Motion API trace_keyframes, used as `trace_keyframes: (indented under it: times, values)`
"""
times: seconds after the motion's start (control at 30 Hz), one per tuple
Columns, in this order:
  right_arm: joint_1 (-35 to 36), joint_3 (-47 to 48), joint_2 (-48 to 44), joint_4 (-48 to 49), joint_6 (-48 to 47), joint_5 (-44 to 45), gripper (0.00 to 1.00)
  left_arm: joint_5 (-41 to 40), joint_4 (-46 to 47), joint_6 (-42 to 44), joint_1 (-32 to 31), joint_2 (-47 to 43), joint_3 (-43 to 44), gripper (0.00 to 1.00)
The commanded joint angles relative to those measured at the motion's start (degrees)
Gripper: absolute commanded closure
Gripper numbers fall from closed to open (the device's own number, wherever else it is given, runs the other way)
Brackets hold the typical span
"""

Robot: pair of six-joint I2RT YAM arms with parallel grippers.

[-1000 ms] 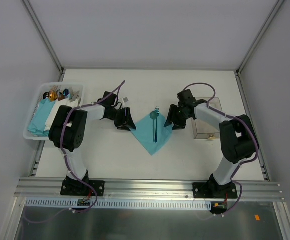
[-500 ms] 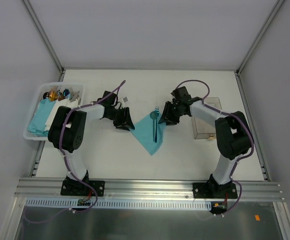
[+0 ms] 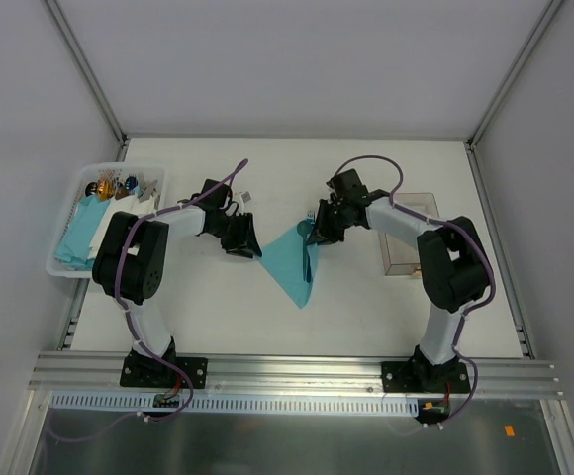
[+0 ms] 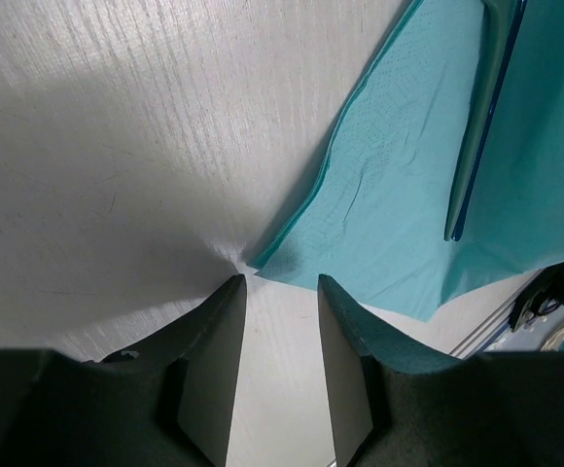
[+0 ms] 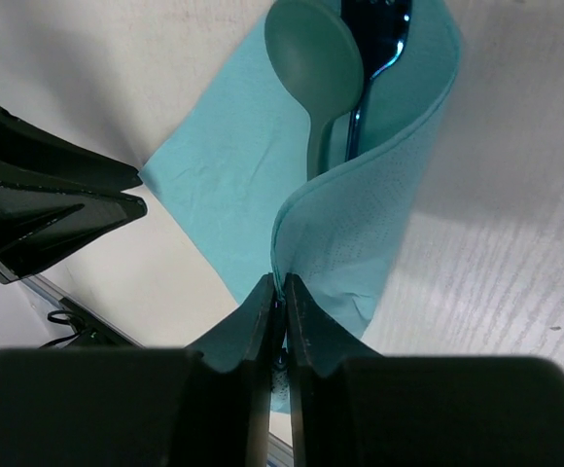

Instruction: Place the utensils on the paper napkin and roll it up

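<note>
The right gripper (image 5: 278, 284), jaws closed on a corner of the paper napkin (image 5: 360, 243), is holding it curled over the utensils (image 5: 326, 73) lying mid-sheet on the surface (image 5: 515, 243). The left gripper (image 4: 277, 292), jaws slightly apart and empty, is sitting at the opposite corner. Pin that corner, then draw the fold snug.

utensils (image 3: 308, 261) on paper napkin (image 3: 285, 259), centre | basket (image 3: 119, 167) far left | box (image 3: 402, 263) right
</note>
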Motion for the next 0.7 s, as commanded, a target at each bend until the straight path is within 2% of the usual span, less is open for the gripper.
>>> trace_keyframes:
  times: [0.0, 0.5, 0.67]
  values:
    - [0.8, 3.1, 0.9, 0.5, 0.5, -1.1, 0.89, -0.8, -1.8, 1.1, -0.2, -1.4, 1.3, 0.64]
    - [2.3, 6.3, 6.0, 0.4, 0.7, -2.0, 0.87, 0.5, -2.1, 1.0, -0.2, -1.1, 1.7, 0.65]
    - [2.7, 6.4, 7.1, 1.5, 1.4, -3.3, 0.75, 1.1, -2.0, 1.1, 0.0, -3.4, 1.8, 0.65]
